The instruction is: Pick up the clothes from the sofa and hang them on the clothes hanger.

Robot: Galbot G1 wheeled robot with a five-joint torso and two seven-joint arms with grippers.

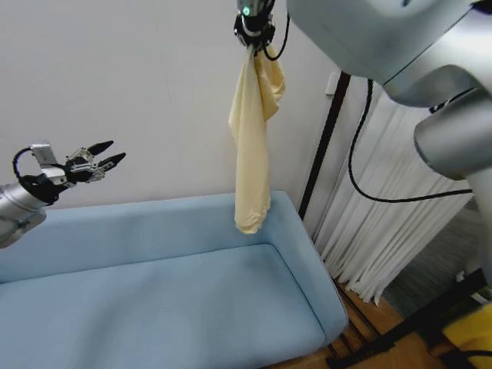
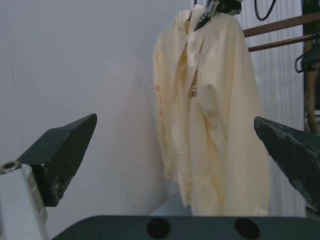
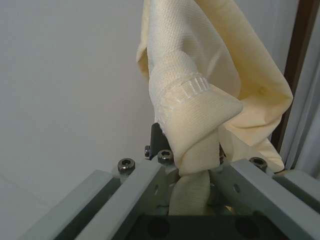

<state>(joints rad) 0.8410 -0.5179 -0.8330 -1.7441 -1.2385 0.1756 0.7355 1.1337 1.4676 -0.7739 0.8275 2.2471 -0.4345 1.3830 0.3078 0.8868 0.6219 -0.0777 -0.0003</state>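
A pale yellow shirt (image 1: pixel 252 131) hangs high above the light blue sofa (image 1: pixel 154 300), its lower end level with the backrest. My right gripper (image 1: pixel 254 38) is shut on the shirt's top at the upper edge of the head view. In the right wrist view the cloth (image 3: pixel 200 105) is bunched between the jaws. My left gripper (image 1: pixel 108 156) is open, held in the air at the left above the sofa back, well apart from the shirt. Its dark fingers (image 2: pixel 62 155) frame the hanging shirt (image 2: pixel 210 120) in the left wrist view.
A dark rack pole (image 1: pixel 323 146) stands right of the sofa, in front of white curtains (image 1: pixel 384 231). Wooden rails (image 2: pixel 280 30) and a hanger hook (image 2: pixel 309 56) show behind the shirt. A black base (image 1: pixel 415 327) lies on the floor at lower right.
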